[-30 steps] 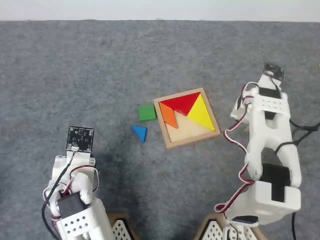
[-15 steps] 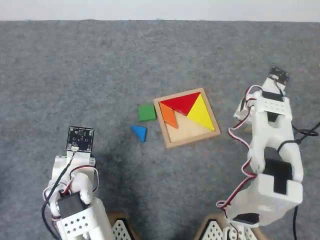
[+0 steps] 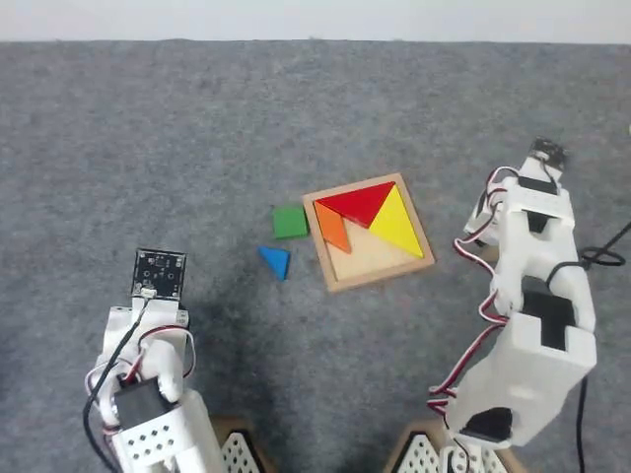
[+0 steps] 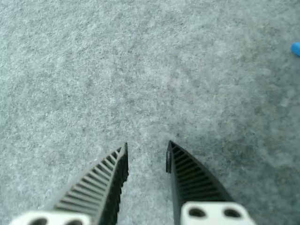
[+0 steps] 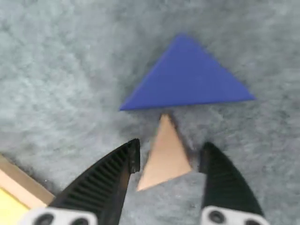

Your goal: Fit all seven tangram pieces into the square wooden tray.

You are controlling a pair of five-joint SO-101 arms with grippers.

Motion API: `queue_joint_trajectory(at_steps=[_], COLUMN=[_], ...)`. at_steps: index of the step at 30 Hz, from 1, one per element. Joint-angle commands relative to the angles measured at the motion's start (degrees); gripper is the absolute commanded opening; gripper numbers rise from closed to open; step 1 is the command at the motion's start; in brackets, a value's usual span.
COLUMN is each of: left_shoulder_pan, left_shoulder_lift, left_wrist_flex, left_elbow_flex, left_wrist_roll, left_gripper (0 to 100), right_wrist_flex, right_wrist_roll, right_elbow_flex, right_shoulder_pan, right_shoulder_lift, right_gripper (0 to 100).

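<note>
Beside the tray (image 3: 383, 276), right hand (image 5: 170, 145) gapes astride a tan triangle (image 5: 165, 158); left hand (image 4: 146, 146) parted, empty.

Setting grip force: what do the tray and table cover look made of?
Tray: likely unfinished pale wood, with a matte tan floor and rim. Table cover: probably grey felt or short-pile carpet, matte with a fuzzy, speckled texture.

No readable text, labels, numbers or signs appear on anything here.
</note>
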Motion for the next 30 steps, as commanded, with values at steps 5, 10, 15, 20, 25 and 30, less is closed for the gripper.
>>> queue_joint_trajectory(at_steps=[5, 10, 15, 20, 25, 30], left_shoulder_pan=[0.00, 0.00, 0.00, 0.00, 0.00, 0.00], left_shoulder_lift=[-0.35, -0.35, -0.35, -0.35, -0.35, -0.35], left_wrist_flex=[-0.62, -0.62, -0.62, -0.62, -0.62, -0.62], left_elbow_flex=[-0.40, -0.40, -0.40, -0.40, -0.40, -0.40], left_wrist_roll=[-0.35, -0.35, -0.35, -0.35, -0.35, -0.35], left_gripper=[13, 13, 13, 13, 13, 13], right_wrist_flex=[-0.57, 1.54, 9.01, 13.93, 18.33, 22.64], right_wrist_roll=[0.53, 2.81, 4.57, 4.57, 4.66, 4.22], right_elbow_flex=[-2.11, -2.81, -8.00, -12.13, -15.65, -15.12], right_shoulder_pan=[-0.13, -0.31, -2.33, -4.62, -8.57, -9.54], right_shoulder_lift=[-0.13, -0.84, -2.24, -5.32, -6.37, -6.29], right_gripper=[12.5, 12.1, 12.1, 12.1, 12.1, 12.7])
